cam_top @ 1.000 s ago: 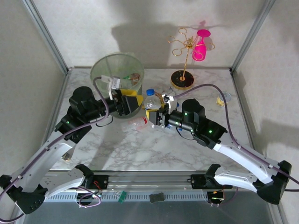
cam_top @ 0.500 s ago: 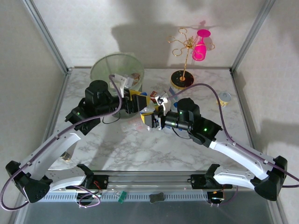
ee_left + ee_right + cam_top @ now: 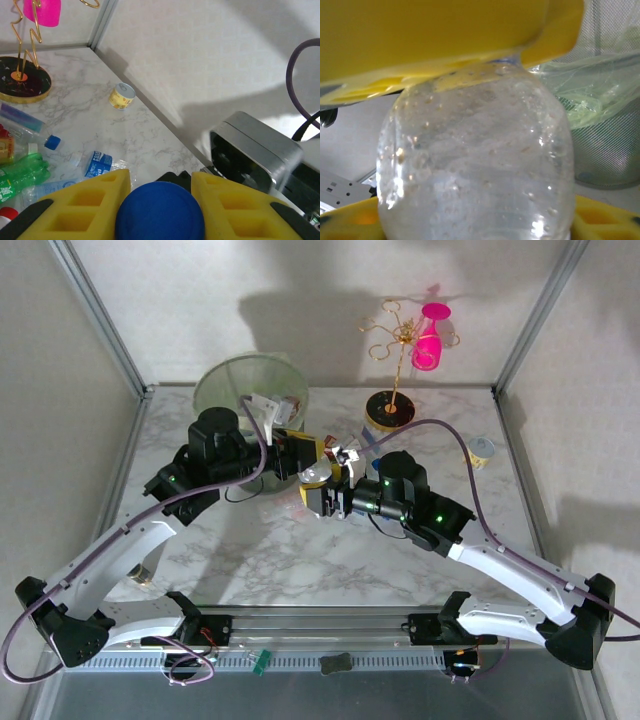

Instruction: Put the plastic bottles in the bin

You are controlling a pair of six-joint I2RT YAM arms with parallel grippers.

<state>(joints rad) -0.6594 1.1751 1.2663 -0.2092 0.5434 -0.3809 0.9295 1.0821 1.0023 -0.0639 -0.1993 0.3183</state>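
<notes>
Bin (image 3: pixel 228 380): stands upright at the far left of the counter (image 3: pixel 260 550), pale liner folded over its rim. Items lie inside, too small to identify.

Left claw (image 3: pixel 159 186): positioned just right of the bin, off the counter. Its yellow fingers (image 3: pixel 95 202) are clenched on the blue cap (image 3: pixel 160 215) of a clear bottle (image 3: pixel 475 160), one finger on each side of the cap.

Clear bottle: held in the air between the two claws, just beside the bin and outside it. Its long axis runs from far-left to near-right in the top view. The cap end points into the left claw and the base end points toward the right claw. Droplets cover the inside wall.

Right claw (image 3: pixel 322 492): set at the bottle's base end, yellow fingers flanking the body. Whether they press the bottle or stand clear of it cannot be determined.

Other bottles: a green bottle (image 3: pixel 22 175), a capped clear bottle (image 3: pixel 27 132) and a crushed bottle with a blue label (image 3: pixel 96 165) all lie on their sides on the counter, right of the claws.

Gold wire stand (image 3: pixel 388 410): upright at the far edge, with a pink cup (image 3: pixel 430 340) hung on it.

Yellow tin (image 3: pixel 482 450): on the counter near the right wall, well apart from the bottles.
</notes>
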